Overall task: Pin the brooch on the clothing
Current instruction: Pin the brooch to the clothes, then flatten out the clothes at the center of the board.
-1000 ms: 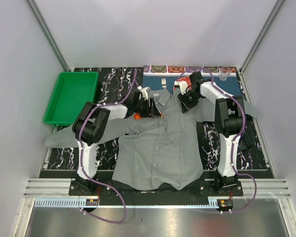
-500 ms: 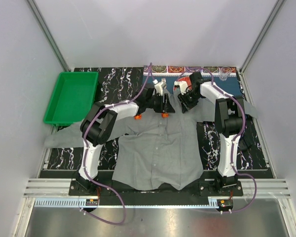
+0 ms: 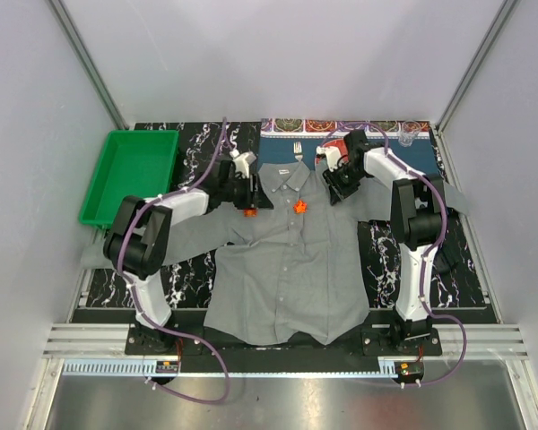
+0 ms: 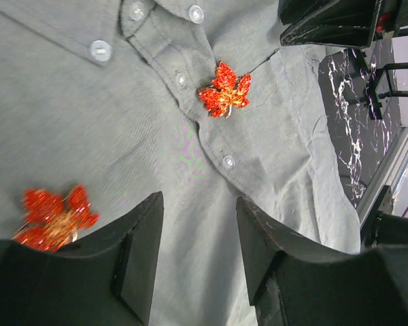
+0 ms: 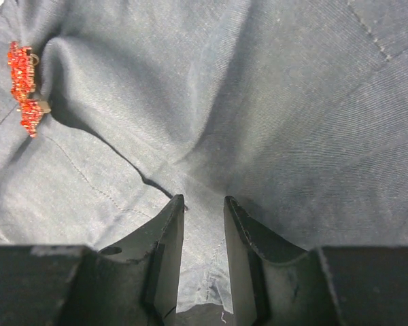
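The grey shirt (image 3: 291,269) lies flat on the table, collar at the far end; it fills the left wrist view (image 4: 122,136) and the right wrist view (image 5: 292,102). A red maple-leaf brooch (image 3: 299,206) sits on its chest beside the button placket (image 4: 224,90), (image 5: 24,88). A second red leaf brooch (image 3: 248,212) lies on the shirt's shoulder (image 4: 54,216). My left gripper (image 3: 248,190) is open and empty just above that shoulder (image 4: 198,204). My right gripper (image 3: 336,184) is part open over the shirt (image 5: 204,200).
A green tray (image 3: 130,175) stands at the far left. A fork (image 3: 297,149) and a blue patterned placemat (image 3: 341,127) lie behind the collar. A dark marbled mat (image 3: 381,251) covers the table under the shirt.
My left gripper reached right over the chest, then drew back left, open. A red brooch now sits on the chest and the collar lies flat. The right gripper has not moved.
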Robot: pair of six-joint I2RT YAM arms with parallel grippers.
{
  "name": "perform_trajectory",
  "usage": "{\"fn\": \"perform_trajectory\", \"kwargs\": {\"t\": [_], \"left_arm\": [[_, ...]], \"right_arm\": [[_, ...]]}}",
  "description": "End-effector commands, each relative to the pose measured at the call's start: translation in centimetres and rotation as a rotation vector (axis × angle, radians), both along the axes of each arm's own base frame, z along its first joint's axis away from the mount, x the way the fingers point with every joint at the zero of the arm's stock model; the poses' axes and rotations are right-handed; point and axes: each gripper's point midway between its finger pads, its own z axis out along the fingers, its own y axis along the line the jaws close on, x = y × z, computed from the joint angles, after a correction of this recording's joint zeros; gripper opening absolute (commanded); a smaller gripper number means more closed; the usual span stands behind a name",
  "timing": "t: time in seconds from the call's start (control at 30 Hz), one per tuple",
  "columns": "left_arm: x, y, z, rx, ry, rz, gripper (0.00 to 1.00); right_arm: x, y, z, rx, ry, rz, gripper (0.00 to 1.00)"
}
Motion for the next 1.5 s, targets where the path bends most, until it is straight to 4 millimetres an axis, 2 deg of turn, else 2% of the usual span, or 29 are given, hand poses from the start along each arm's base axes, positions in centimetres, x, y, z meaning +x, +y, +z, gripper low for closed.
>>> {"fn": "perform_trajectory", "kwargs": {"t": [0.0, 0.07, 0.13, 0.3, 0.47, 0.67, 0.83, 0.9, 1.0, 1.07, 1.2, 1.23, 1.3, 1.33, 1.4, 1.43, 1.47], "left_arm": [[-0.8, 4.0, 0.5, 0.025, -0.008, 0.022, 0.5], [-0.2, 6.3, -0.1, 0.034, 0.017, 0.087, 0.5], [-0.2, 7.8, -1.1, 0.05, 0.041, 0.134, 0.5], [1.4, 11.9, -3.6, 0.137, 0.107, 0.252, 0.5], [1.5, 15.7, -5.8, 0.229, 0.214, 0.331, 0.49], [1.6, 16.1, -5.7, 0.21, 0.243, 0.355, 0.47], [2.0, 16.9, -4.8, 0.222, 0.206, 0.393, 0.47], [2.5, 16.7, -4.1, 0.206, 0.188, 0.37, 0.47], [3.9, 16.7, -2.7, 0.206, 0.134, 0.37, 0.48], [4.9, 17.1, -1.4, 0.219, 0.071, 0.361, 0.5], [5.4, 17.0, 1.1, 0.222, -0.025, 0.322, 0.54], [5.4, 16.8, 2.2, 0.22, -0.065, 0.306, 0.55], [4.9, 16.2, 3.1, 0.228, -0.144, 0.209, 0.56], [4.4, 15.6, 4.4, 0.205, -0.194, 0.153, 0.56], [2.6, 14.7, 4.6, 0.211, -0.292, 0.009, 0.59], [1.0, 14.0, 4.8, 0.232, -0.324, -0.051, 0.61], [0.8, 14.3, 4.6, 0.285, -0.375, -0.092, 0.62]], "right_arm": [[-0.5, 2.2, 3.3, 0.048, -0.042, 0.019, 0.36], [-0.6, 2.0, 2.5, 0.034, -0.03, 0.009, 0.36], [-0.6, 1.7, 1.5, 0.012, -0.017, 0.001, 0.36], [-1.1, 0.7, -0.3, -0.046, 0.008, 0.005, 0.36], [-0.9, -1.0, -2.2, -0.129, 0.019, 0.008, 0.35], [-0.9, -2.3, -3.4, -0.181, 0.032, 0.0, 0.35], [-0.7, -3.2, -3.0, -0.208, 0.022, -0.016, 0.35], [-0.6, -2.9, -2.7, -0.196, 0.016, -0.017, 0.37], [0.1, -2.0, -1.2, -0.148, -0.004, -0.028, 0.4], [1.0, -1.5, 0.7, -0.122, -0.047, -0.03, 0.43], [1.8, -1.1, 3.6, -0.097, -0.104, -0.009, 0.45], [1.5, -0.8, 4.7, -0.078, -0.11, 0.001, 0.45], [1.0, 0.2, 5.7, -0.03, -0.11, 0.022, 0.46], [0.4, 0.6, 6.3, -0.012, -0.095, 0.032, 0.46], [-0.5, 1.7, 6.8, 0.02, -0.075, 0.048, 0.47], [-1.1, 2.5, 6.7, 0.028, -0.06, 0.064, 0.47], [-1.5, 3.1, 6.6, 0.034, -0.046, 0.07, 0.47]]}}
